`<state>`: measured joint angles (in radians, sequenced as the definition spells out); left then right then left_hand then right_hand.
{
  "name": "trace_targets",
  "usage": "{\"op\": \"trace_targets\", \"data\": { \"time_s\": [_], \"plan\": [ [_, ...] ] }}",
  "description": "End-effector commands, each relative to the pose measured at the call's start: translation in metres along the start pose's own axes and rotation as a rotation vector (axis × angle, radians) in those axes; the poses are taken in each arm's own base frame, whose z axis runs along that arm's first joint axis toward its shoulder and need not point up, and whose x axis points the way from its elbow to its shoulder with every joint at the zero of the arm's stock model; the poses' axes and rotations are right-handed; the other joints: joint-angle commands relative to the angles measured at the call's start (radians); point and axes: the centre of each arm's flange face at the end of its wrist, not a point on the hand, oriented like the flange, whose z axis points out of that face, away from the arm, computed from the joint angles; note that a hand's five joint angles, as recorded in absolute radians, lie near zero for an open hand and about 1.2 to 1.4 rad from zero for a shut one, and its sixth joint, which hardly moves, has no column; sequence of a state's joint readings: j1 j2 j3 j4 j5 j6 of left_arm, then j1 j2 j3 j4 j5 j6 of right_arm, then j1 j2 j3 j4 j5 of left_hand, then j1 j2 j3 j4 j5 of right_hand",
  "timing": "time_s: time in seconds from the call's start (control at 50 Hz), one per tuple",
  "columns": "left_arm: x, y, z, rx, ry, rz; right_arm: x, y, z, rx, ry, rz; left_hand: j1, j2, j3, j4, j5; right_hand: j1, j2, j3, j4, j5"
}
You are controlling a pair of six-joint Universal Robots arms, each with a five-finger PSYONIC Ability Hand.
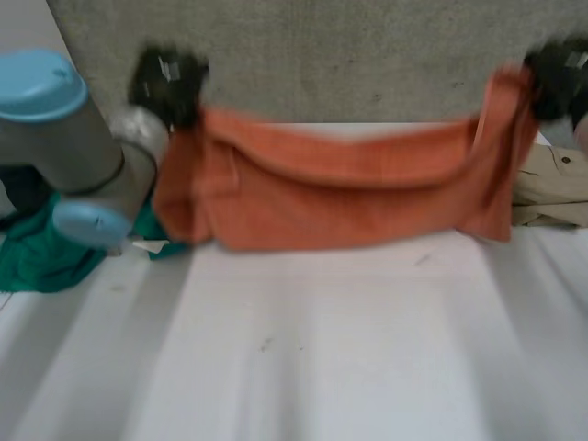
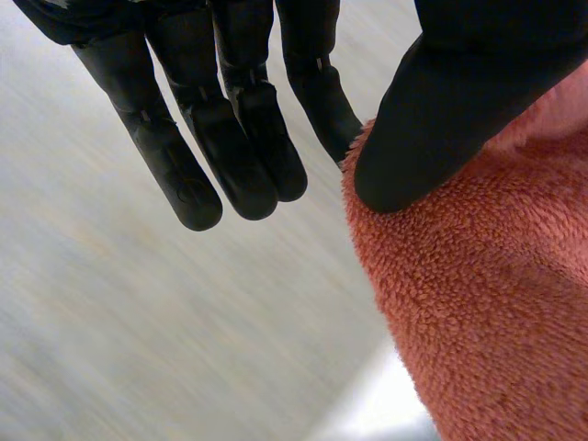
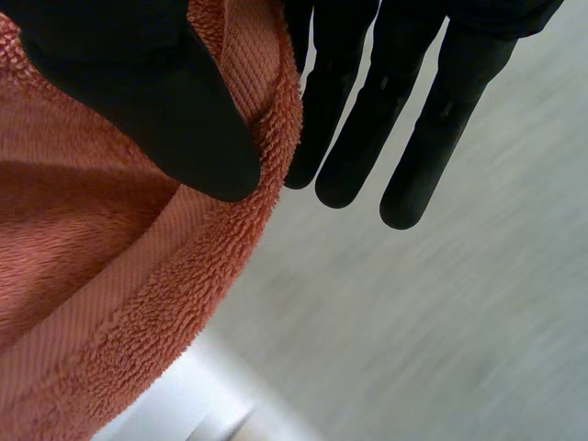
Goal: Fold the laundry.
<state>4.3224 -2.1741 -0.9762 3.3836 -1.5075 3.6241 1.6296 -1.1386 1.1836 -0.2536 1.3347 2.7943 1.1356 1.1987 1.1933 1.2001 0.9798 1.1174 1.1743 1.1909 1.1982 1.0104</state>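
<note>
Orange towel (image 1: pixel 340 188) hangs stretched over the surface (image 1: pixel 322 349).
Left hand (image 1: pixel 168 83) at ten o'clock, right hand (image 1: pixel 560 78) at two, both pinch corners.

**Surroundings of the work area**

White counter (image 1: pixel 322 349), bare across its near half, with a few small dark specks. At its left side lies a crumpled green cloth (image 1: pixel 37 262); at the far right, what appears to be a folded beige garment (image 1: pixel 556 188). Beyond the far edge is a grey speckled surface (image 1: pixel 349 55).
</note>
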Motion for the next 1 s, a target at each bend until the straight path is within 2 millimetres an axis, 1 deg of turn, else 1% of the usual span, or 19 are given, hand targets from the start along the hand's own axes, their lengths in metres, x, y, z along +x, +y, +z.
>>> {"op": "trace_targets", "data": {
  "time_s": [0.02,0.1,0.22,0.3,0.32,0.36,0.4,0.44,0.46,0.48,0.58,0.62,0.64,0.68,0.74,0.78,0.86,0.9,1.0],
  "plan": [
    [-0.064,-0.110,0.019,0.556,-0.281,-0.039,0.034,-0.057,0.021,0.490,0.200,0.148,0.261,0.198,0.203,0.196,0.242,0.279,0.222,0.205,0.198,0.211],
    [-0.062,-0.107,0.006,0.484,-0.233,-0.074,0.032,-0.057,0.019,0.472,0.174,0.156,0.261,0.198,0.203,0.196,0.242,0.279,0.222,0.205,0.198,0.211],
    [-0.041,-0.073,-0.017,0.269,-0.133,-0.097,0.017,-0.034,0.011,0.340,0.064,0.180,0.261,0.198,0.203,0.196,0.242,0.279,0.222,0.205,0.198,0.211],
    [-0.026,-0.032,-0.040,0.057,-0.055,-0.100,-0.001,-0.012,0.000,0.212,-0.050,0.199,0.261,0.198,0.203,0.196,0.242,0.279,0.222,0.205,0.198,0.211],
    [-0.018,-0.013,-0.050,-0.029,-0.020,-0.101,-0.006,-0.006,-0.003,0.181,-0.076,0.207,0.261,0.198,0.203,0.196,0.242,0.279,0.222,0.205,0.198,0.211],
    [-0.008,0.003,-0.062,-0.108,0.015,-0.103,-0.015,0.005,-0.009,0.117,-0.128,0.224,0.261,0.198,0.203,0.196,0.242,0.279,0.222,0.205,0.198,0.211],
    [0.006,0.027,-0.081,-0.210,0.064,-0.098,-0.030,0.028,-0.019,0.014,-0.192,0.257,0.261,0.198,0.203,0.196,0.242,0.279,0.222,0.205,0.198,0.211],
    [0.014,0.040,-0.091,-0.257,0.090,-0.084,-0.040,0.046,-0.027,-0.055,-0.227,0.268,0.261,0.198,0.203,0.196,0.242,0.279,0.222,0.205,0.198,0.211],
    [0.018,0.046,-0.095,-0.282,0.104,-0.074,-0.049,0.062,-0.035,-0.115,-0.257,0.259,0.261,0.198,0.203,0.196,0.242,0.279,0.222,0.205,0.198,0.211],
    [0.027,0.063,-0.102,-0.331,0.133,-0.043,-0.053,0.069,-0.039,-0.138,-0.268,0.245,0.261,0.198,0.203,0.196,0.242,0.279,0.222,0.205,0.198,0.211],
    [0.049,0.102,-0.110,-0.418,0.217,0.082,-0.065,0.094,-0.056,-0.213,-0.303,0.114,0.261,0.198,0.203,0.196,0.242,0.279,0.222,0.205,0.198,0.211],
    [0.051,0.106,-0.108,-0.413,0.224,0.111,-0.067,0.100,-0.060,-0.228,-0.309,0.061,0.261,0.198,0.203,0.196,0.242,0.279,0.222,0.205,0.198,0.211],
    [0.054,0.110,-0.104,-0.400,0.225,0.134,-0.069,0.101,-0.061,-0.231,-0.313,0.051,-0.012,-0.075,-0.070,-0.077,-0.031,0.279,0.222,0.205,0.198,0.211],
    [0.056,0.110,-0.098,-0.371,0.214,0.149,-0.070,0.103,-0.062,-0.236,-0.318,0.036,-0.377,-0.440,-0.435,-0.442,-0.396,0.279,0.222,0.205,0.198,0.211],
    [0.056,0.110,-0.096,-0.368,0.202,0.150,-0.070,0.102,-0.063,-0.242,-0.318,0.040,-0.426,-0.489,-0.483,-0.490,-0.444,0.279,0.222,0.205,0.198,0.211],
    [0.055,0.107,-0.098,-0.369,0.197,0.149,-0.070,0.102,-0.064,-0.249,-0.319,0.043,-0.596,-0.659,-0.653,-0.660,-0.614,0.279,0.222,0.205,0.198,0.211],
    [0.058,0.103,-0.111,-0.389,0.215,0.151,-0.070,0.105,-0.068,-0.266,-0.323,0.049,-0.623,-0.686,-0.680,-0.687,-0.641,0.279,0.222,0.205,0.198,0.211],
    [0.048,0.090,-0.122,-0.390,0.185,0.152,-0.070,0.106,-0.069,-0.270,-0.323,0.049,-0.614,-0.677,-0.672,-0.678,-0.633,0.279,0.222,0.205,0.198,0.211],
    [0.041,0.070,-0.146,-0.383,0.174,0.118,-0.070,0.106,-0.069,-0.274,-0.324,0.046,-0.596,-0.659,-0.654,-0.661,-0.615,0.279,0.222,0.205,0.198,0.211]
  ]
}}
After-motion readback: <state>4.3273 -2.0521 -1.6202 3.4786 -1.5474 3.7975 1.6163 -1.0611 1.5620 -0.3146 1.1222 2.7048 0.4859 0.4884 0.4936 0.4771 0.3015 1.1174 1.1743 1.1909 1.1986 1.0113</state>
